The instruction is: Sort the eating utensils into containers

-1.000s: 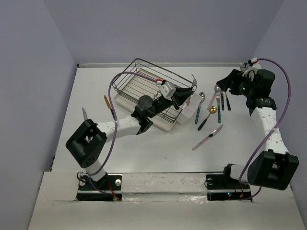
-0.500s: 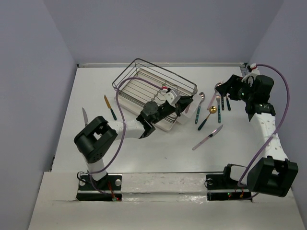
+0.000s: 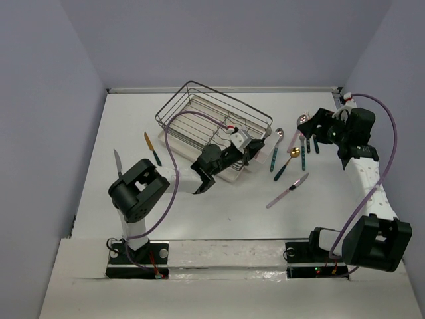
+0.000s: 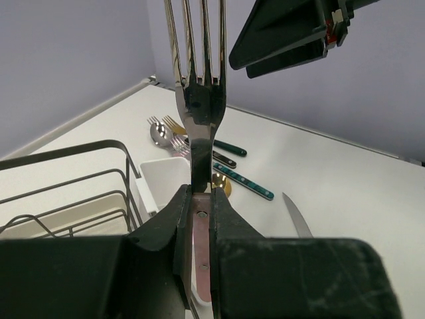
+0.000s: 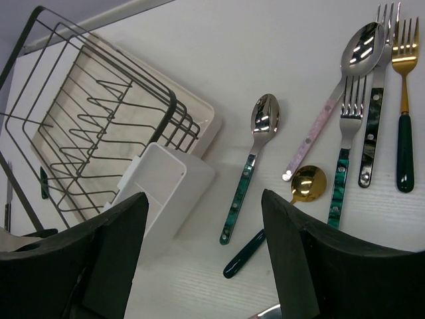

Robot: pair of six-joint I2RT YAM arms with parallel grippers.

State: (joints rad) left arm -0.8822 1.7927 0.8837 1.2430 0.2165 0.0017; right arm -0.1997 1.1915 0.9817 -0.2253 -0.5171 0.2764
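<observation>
My left gripper (image 3: 247, 147) (image 4: 199, 194) is shut on a pink-handled fork (image 4: 199, 100), tines pointing away from the wrist. It hovers over the white cutlery holder (image 4: 161, 178) (image 5: 169, 193) at the rack's right end; the gripper partly hides the holder in the top view. My right gripper (image 3: 309, 126) (image 5: 212, 259) is open and empty above the loose utensils. Below it lie a teal spoon (image 5: 254, 159), a pink spoon (image 5: 345, 80), a teal fork (image 5: 345, 153), a dark-handled fork (image 5: 374, 100), a gold fork (image 5: 402, 100) and a gold spoon (image 5: 302, 189).
The black wire dish rack (image 3: 192, 109) stands on a cream tray at table centre. A pink-handled knife (image 3: 287, 191) lies in front of the utensil group. A gold knife (image 3: 151, 147) and another knife (image 3: 117, 163) lie left of the rack.
My left arm has folded in and brought the fork from high over the rack's right end down over the holder. My right gripper has shifted slightly.
</observation>
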